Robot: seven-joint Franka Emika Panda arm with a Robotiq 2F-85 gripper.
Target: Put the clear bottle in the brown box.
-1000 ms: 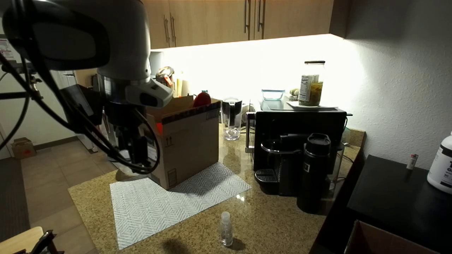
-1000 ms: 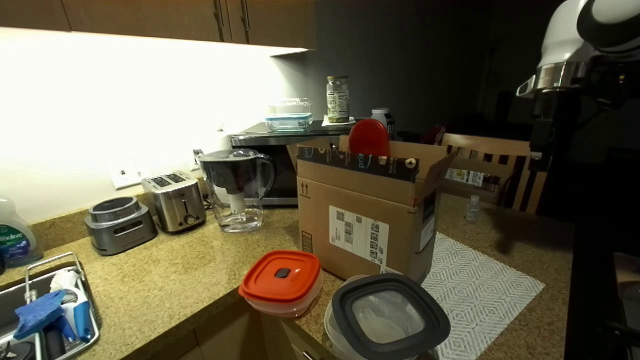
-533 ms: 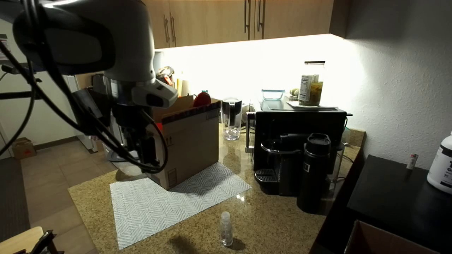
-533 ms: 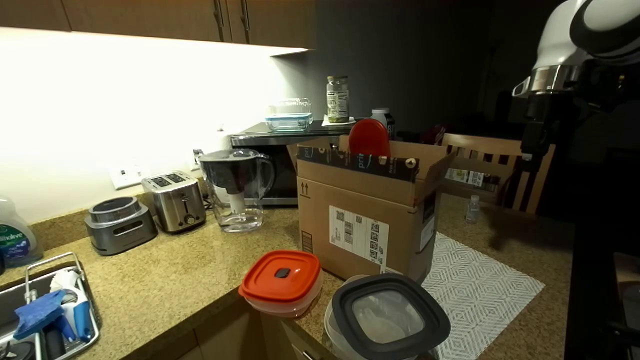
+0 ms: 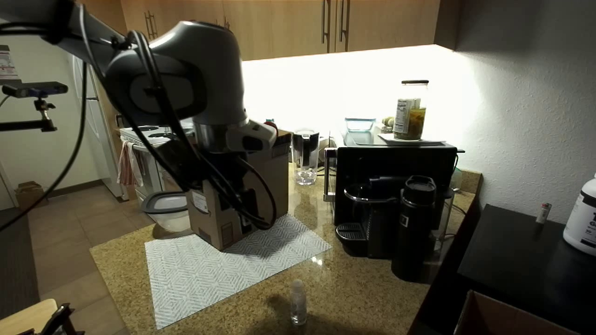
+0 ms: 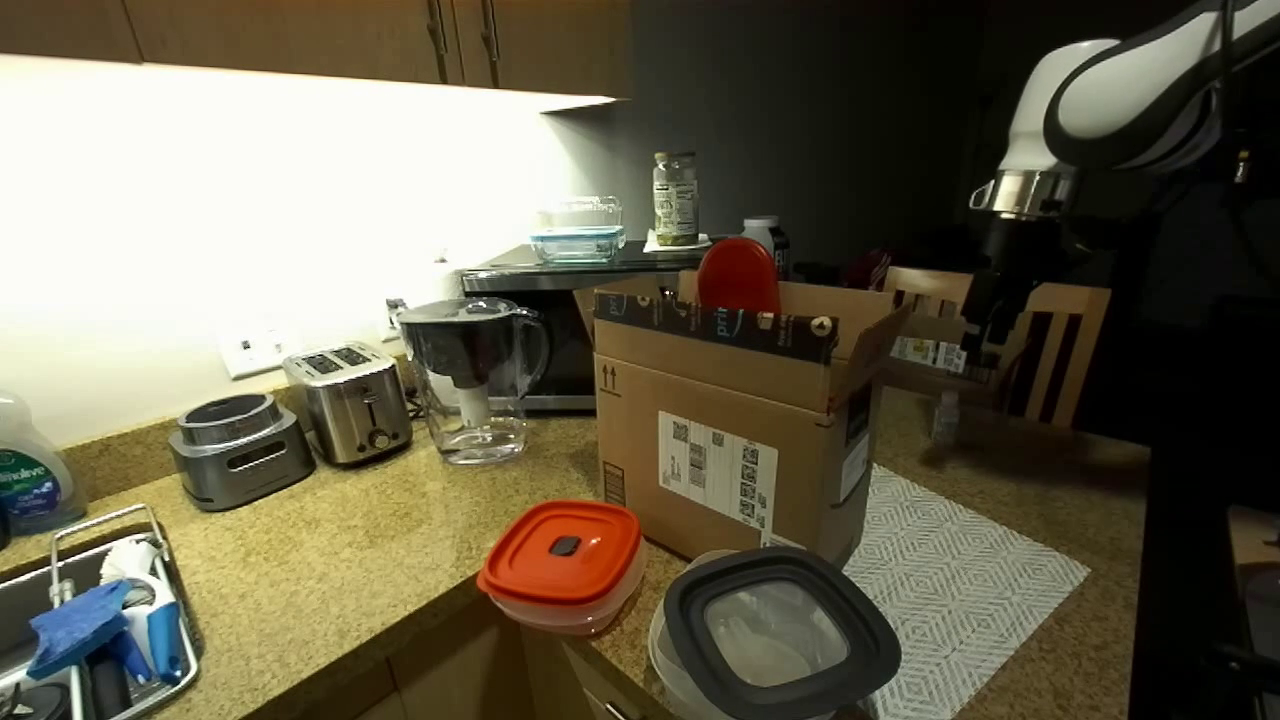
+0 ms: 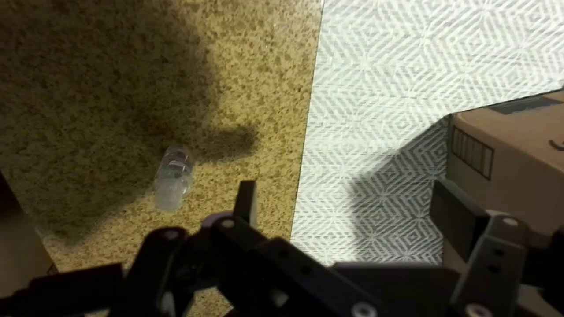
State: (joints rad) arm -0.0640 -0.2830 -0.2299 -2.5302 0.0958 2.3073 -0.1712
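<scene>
The small clear bottle (image 5: 298, 303) stands upright on the granite counter in both exterior views (image 6: 944, 420). It also shows in the wrist view (image 7: 174, 176), left of the jaws and in the arm's shadow. The brown box (image 6: 640, 400) stands with its top flaps open, partly on a patterned mat; a red object sticks out of its top. Its corner shows at the right of the wrist view (image 7: 515, 154). My gripper (image 7: 352, 211) is wide open and empty, above the mat between bottle and box. In an exterior view the gripper (image 6: 985, 335) hangs above counter height, near the bottle.
The patterned mat (image 5: 219, 274) lies before the box. Black coffee machines (image 5: 412, 228) and a water pitcher (image 6: 470, 380) stand along the counter. Containers with a red lid (image 6: 565, 555) and a grey lid (image 6: 780, 630) sit by the box. A jar (image 5: 410, 111) stands higher up.
The arm has moved right in an exterior view and left and slightly down in an exterior view, closer to the bottle. Its shadow now falls over the bottle. Bottle and box have not moved.
</scene>
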